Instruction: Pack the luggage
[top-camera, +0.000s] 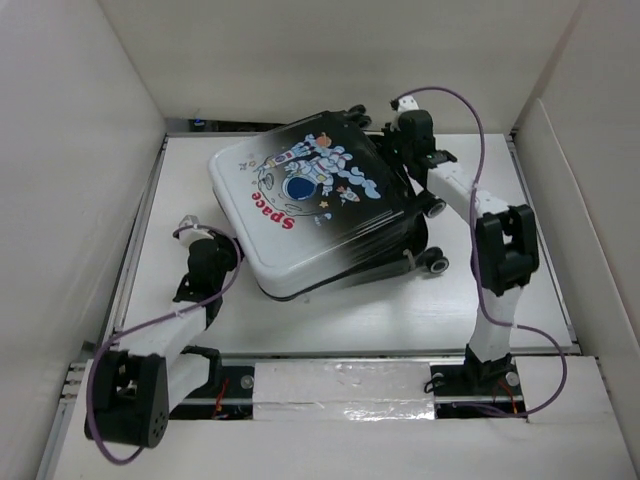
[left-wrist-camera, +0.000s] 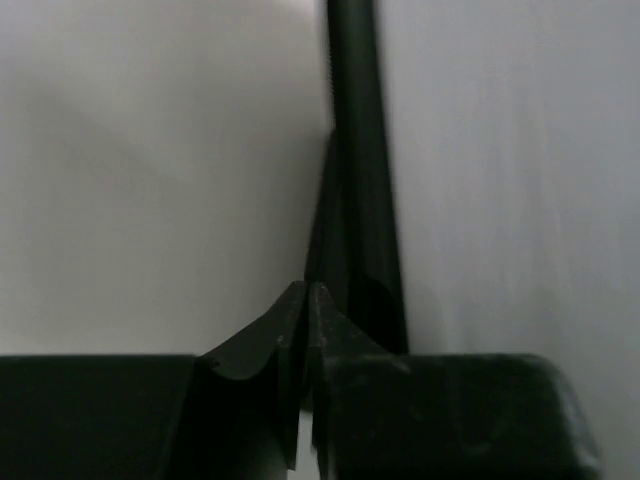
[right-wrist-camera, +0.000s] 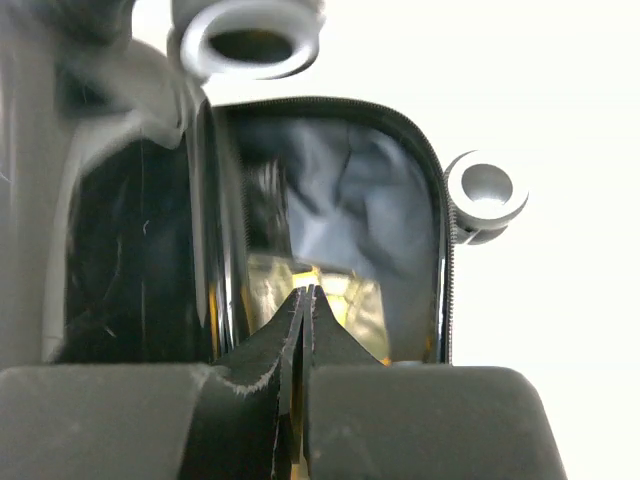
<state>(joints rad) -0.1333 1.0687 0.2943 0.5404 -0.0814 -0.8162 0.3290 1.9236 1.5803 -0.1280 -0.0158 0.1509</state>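
We find the black-to-white hard-shell wheeled suitcase (top-camera: 320, 210) flat on the table (top-camera: 330, 320), its wheeled end with grey lining showing directly ahead of the right hand (right-wrist-camera: 305, 300) and its white end just beside the left hand (left-wrist-camera: 305, 295), both hands pressed together and empty.

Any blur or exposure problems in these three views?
Top external: sharp and evenly lit, with soft shadows under the luggage. Left wrist: soft all over, the left hand a near-black silhouette against pale surfaces. Right wrist: background blown out to white, the luggage close up, out of focus and full of reflections, the right hand dark.
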